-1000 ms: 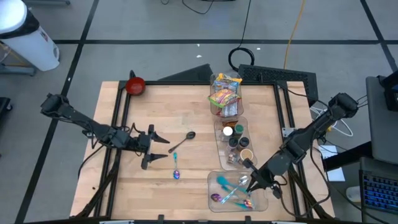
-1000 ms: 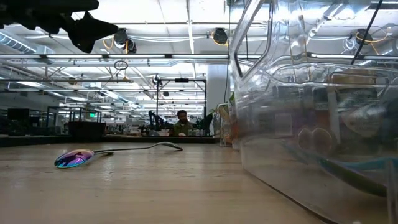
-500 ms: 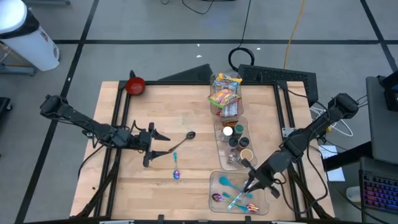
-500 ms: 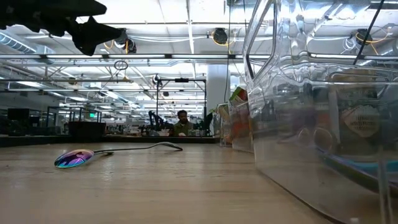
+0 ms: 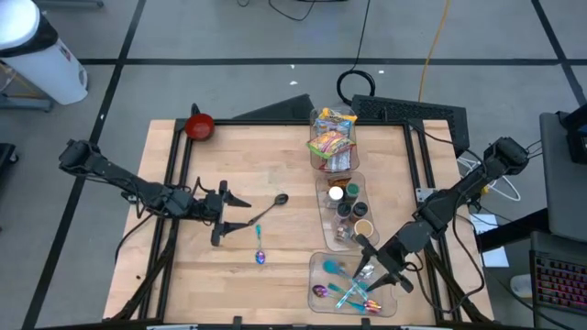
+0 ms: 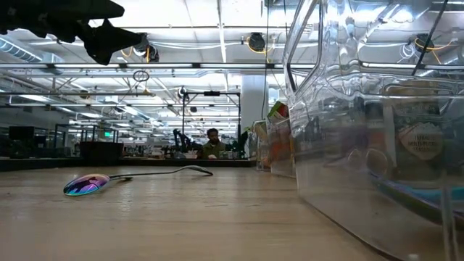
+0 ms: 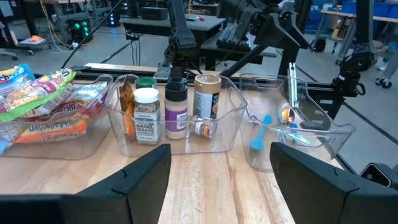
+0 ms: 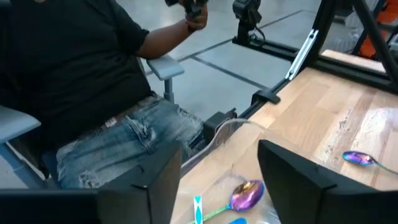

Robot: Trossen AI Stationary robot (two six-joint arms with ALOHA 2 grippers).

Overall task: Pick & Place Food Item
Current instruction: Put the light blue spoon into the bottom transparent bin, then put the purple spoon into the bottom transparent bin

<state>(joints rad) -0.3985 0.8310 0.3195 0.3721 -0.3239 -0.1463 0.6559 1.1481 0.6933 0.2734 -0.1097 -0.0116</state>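
Note:
The food items, bright snack packets (image 5: 331,134) (image 7: 43,102), lie in a clear bin at the table's far side. Nearer stands a clear bin of spice jars (image 5: 348,207) (image 7: 171,112), and nearest a clear bin of coloured spoons (image 5: 348,286) (image 7: 298,134). My right gripper (image 5: 374,272) (image 8: 217,180) hangs open over the spoon bin's right part, with nothing between its fingers. In that bin a metal spoon (image 7: 290,99) stands nearly upright below it. My left gripper (image 5: 235,213) (image 7: 217,186) hovers open above the table's left half, pointing at the bins.
Two spoons lie on the bare wood: a dark one (image 5: 269,209) and an iridescent one (image 5: 260,254) (image 6: 87,185) (image 8: 359,158). A red bowl (image 5: 200,126) sits at the far left corner. A seated person (image 8: 93,93) is close to the table's near right edge.
My right gripper has opened over the spoon bin and tipped its fingers up toward level. In the low view the spoon bin has shifted a little. My left arm has kept still.

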